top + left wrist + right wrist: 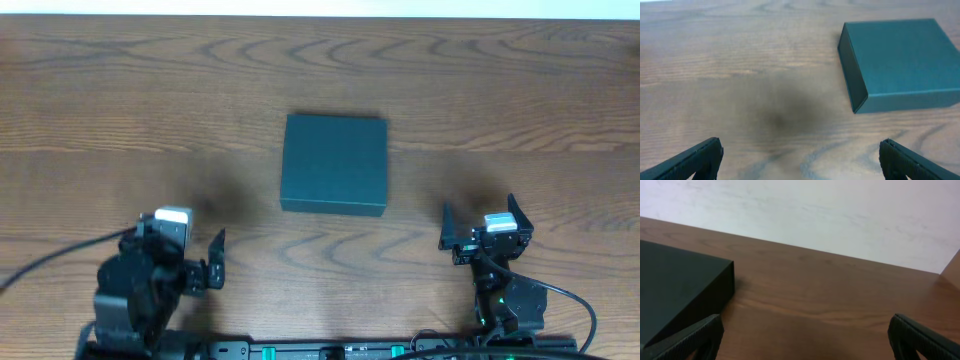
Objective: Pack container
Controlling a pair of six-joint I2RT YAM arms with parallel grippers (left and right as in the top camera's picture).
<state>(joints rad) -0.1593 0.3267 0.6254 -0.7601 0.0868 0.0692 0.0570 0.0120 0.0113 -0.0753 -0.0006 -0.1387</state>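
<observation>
The container (334, 163) is a dark teal-green square box with its lid shut, lying flat in the middle of the wooden table. It also shows at the upper right of the left wrist view (897, 62) and at the left edge of the right wrist view (675, 292). My left gripper (200, 262) is open and empty near the front left, apart from the box; its fingers frame bare wood (800, 157). My right gripper (478, 228) is open and empty at the front right, apart from the box (805, 340).
The wooden table (120, 100) spreads around the box. A black cable (50, 262) runs off to the left from the left arm. A pale wall (830, 215) stands beyond the table's far edge.
</observation>
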